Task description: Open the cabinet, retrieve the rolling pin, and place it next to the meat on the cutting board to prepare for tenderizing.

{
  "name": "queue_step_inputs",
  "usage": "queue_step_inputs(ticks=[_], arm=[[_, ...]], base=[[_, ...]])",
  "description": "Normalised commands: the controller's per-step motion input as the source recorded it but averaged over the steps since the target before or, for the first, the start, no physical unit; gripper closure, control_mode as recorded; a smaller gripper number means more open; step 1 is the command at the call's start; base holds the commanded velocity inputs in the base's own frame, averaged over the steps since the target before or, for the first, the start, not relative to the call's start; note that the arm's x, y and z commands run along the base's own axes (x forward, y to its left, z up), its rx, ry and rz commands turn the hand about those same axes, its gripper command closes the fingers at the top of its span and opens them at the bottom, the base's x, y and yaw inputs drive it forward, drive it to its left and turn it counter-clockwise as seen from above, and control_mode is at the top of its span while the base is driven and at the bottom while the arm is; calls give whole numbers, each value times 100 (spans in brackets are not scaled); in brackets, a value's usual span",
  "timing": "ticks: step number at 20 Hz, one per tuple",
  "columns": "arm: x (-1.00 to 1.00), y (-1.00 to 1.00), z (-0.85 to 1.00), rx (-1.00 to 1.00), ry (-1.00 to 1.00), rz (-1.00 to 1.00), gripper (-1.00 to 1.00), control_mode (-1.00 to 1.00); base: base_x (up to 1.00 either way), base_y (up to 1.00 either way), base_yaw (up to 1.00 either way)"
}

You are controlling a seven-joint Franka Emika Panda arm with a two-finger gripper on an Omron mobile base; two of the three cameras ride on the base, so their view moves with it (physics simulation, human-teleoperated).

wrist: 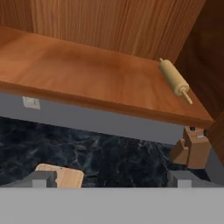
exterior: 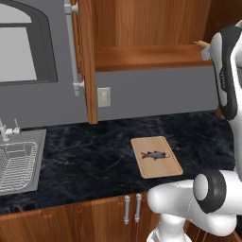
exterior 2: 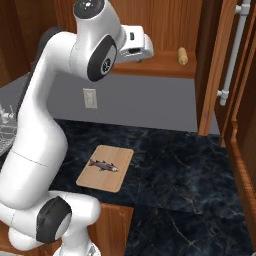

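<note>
The rolling pin (wrist: 174, 79) is seen lying on the bottom shelf (wrist: 87, 74) of the cabinet (exterior 2: 165, 20), near the shelf's right end and close to the cabinet's right inner wall, with one narrow handle pointing toward the shelf's front edge. In the right base view the rolling pin (exterior 2: 182, 56) is shown end-on at the same right end of the shelf.

Going left to right in the left base view, a steel sink (exterior: 19, 163) with a wire rack is set into the dark marbled surface (exterior: 85, 156). An opened cabinet door (exterior: 85, 56) with a long grey bar handle (exterior: 73, 47) is seen edge-on above it, and a wall outlet (exterior: 104, 96) is mounted on the grey wall just right of the door. The cutting board (exterior: 156, 157) lies flat on the surface further right, with the meat (exterior: 155, 154) resting near its middle. The white arm is raised at the far right, in front of the shelf.

In the right base view the gripper (exterior 2: 141, 59) is held at shelf height, left of the rolling pin and well apart from it. The other cabinet door (exterior 2: 220, 65) is swung open at the right. In the hand view the jaws are spread wide, with nothing between them; a fingertip (wrist: 43, 178) is visible at the lower left.
</note>
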Motion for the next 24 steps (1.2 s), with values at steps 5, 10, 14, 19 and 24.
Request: queue_step_inputs(ticks=[5,10,14,19,24], arm=[[68,-44,0,-1,0,-14,-100,-100],[62,-38,0,0,0,-14,-100,-100],[43,-21,-3,0,-2,-10,-100,-100],[31,-25,-3,1,-7,-6,-100,-100],[22,-23,0,1,-7,0,-100,-100]], base=[[0,0,0],[0,0,0],[0,0,0],[0,0,0],[0,0,0]])
